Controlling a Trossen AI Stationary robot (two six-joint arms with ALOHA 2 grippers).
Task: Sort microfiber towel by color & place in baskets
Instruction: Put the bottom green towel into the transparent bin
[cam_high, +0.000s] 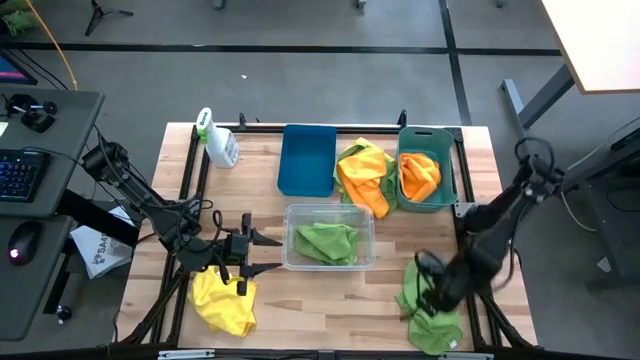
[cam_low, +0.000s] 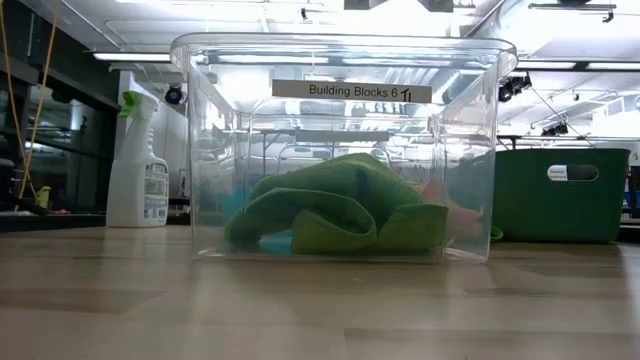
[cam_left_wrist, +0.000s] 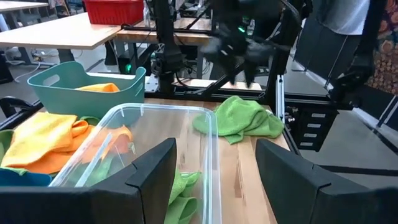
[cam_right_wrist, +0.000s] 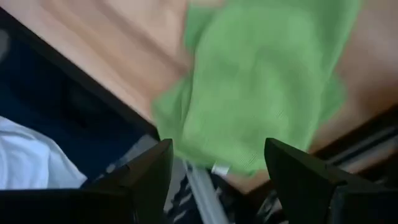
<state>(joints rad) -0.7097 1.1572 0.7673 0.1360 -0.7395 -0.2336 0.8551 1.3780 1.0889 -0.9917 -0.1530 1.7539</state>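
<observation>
Inside the clear bin (cam_high: 330, 212) (cam_low: 340, 60) lies a bunched green towel (cam_high: 325, 242) (cam_low: 330, 215). A second green towel (cam_high: 432, 318) (cam_left_wrist: 242, 117) (cam_right_wrist: 261, 81) lies at the table's near right edge. My right gripper (cam_high: 428, 292) (cam_right_wrist: 214, 168) hangs open just above it. A yellow towel (cam_high: 222, 302) lies crumpled near the near left corner. My left gripper (cam_high: 272, 254) (cam_left_wrist: 214, 180) is open, level, beside the clear bin's left wall and above that yellow towel's far edge. The teal bin (cam_high: 447, 190) holds an orange towel (cam_high: 418, 175).
A blue bin (cam_high: 307, 158) stands at the far middle. Yellow and orange towels (cam_high: 365, 175) are heaped between it and the teal bin. A white spray bottle (cam_high: 215, 138) (cam_low: 138, 165) stands at the far left. Black rails run along the table's edges.
</observation>
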